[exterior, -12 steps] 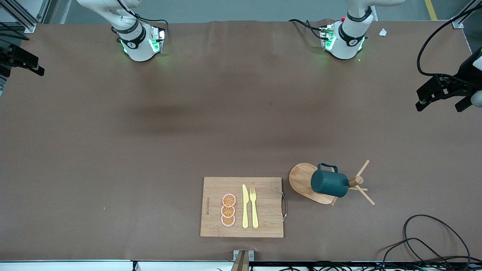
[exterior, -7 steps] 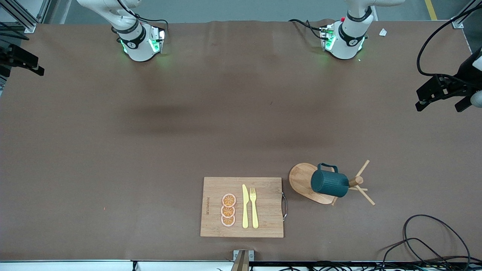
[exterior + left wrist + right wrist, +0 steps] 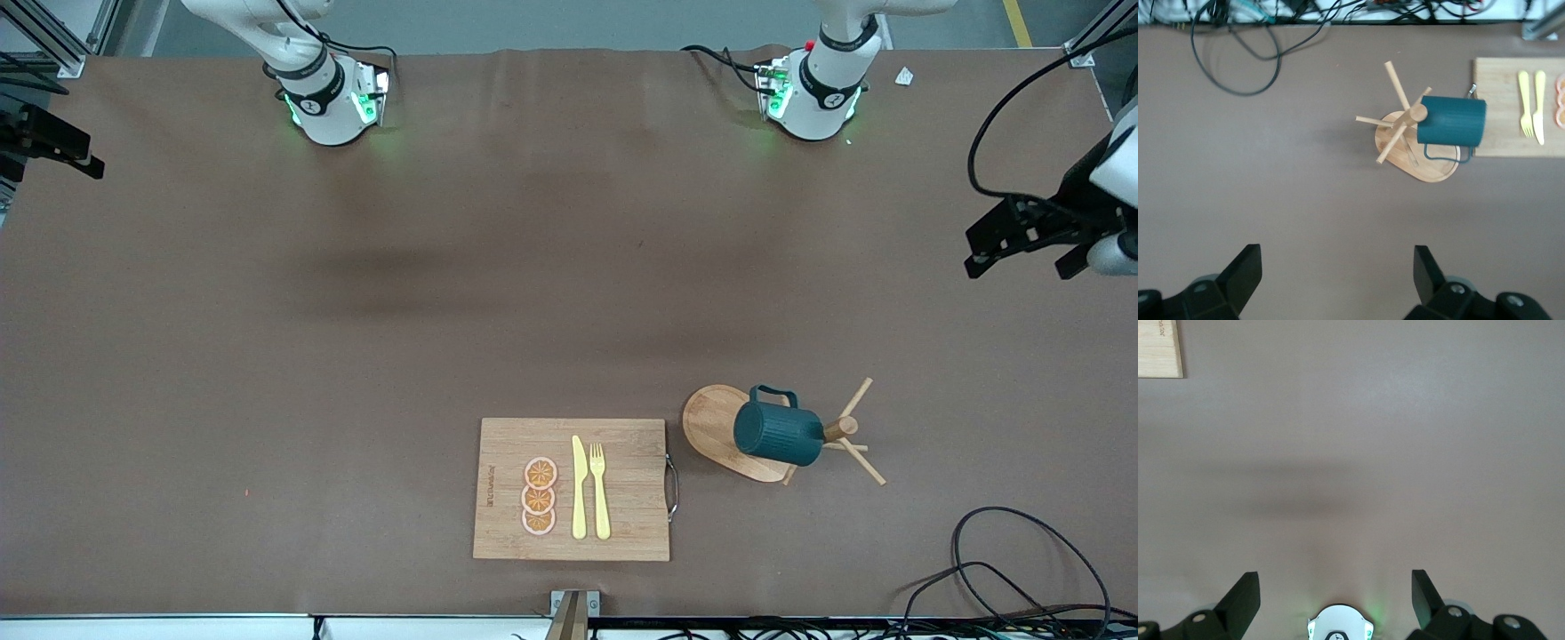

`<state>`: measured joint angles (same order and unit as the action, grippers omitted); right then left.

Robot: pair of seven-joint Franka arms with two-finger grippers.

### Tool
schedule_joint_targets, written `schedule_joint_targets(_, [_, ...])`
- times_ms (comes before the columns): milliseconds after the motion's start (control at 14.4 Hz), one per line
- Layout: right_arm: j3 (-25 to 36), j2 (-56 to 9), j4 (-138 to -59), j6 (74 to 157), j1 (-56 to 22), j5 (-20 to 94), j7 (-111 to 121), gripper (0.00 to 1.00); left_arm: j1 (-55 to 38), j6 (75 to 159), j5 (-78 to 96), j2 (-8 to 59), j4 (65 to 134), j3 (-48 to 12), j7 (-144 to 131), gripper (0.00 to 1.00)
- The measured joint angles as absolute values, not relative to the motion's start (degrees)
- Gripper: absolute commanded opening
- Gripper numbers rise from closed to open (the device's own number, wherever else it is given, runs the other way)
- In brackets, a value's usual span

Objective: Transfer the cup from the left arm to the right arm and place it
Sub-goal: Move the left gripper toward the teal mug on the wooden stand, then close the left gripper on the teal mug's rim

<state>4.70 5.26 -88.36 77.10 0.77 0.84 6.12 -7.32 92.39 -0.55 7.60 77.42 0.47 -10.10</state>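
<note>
Left gripper [image 3: 1022, 249] is seen spread at the frame's right edge, right gripper [image 3: 1335, 603] spread over bare table [image 3: 356, 356]. Cup [image 3: 778, 433] is hung on the rack [image 3: 836, 431], lower right of centre.

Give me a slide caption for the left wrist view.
Open left claw hovering above the teal cup hung on the wooden peg rack.
</note>
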Motion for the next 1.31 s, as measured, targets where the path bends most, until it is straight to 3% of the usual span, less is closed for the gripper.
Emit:
schedule_joint_targets(692, [4.65,5.25,-88.33,77.1,0.76,0.84,6.13,1.0,-8.85,107.33,7.73,19.65,77.46,-0.32,-61.68,0.96])
schedule_joint_targets(1038, [4.64,5.26,-88.31,77.1,0.76,0.84,6.13,1.0,-8.98,118.25,16.24,26.3,77.43,-0.33,-75.72,1.0])
schedule_joint_targets(1315, [4.64,5.26,-88.31,77.1,0.76,0.84,6.14,1.0,-9.81,119.84,19.29,29.07,77.32,-0.41,-83.61,1.0])
